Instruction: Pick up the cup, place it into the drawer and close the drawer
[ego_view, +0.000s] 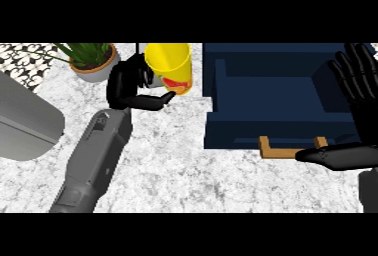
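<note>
Right hand (353, 150) open by the drawer (273, 100), left hand's (129, 90) fingers (159, 101) curled round yellow cup (170, 65).

Kitchen; marble counter (184, 165); potted plant (92, 60); drawer (273, 95).
</note>
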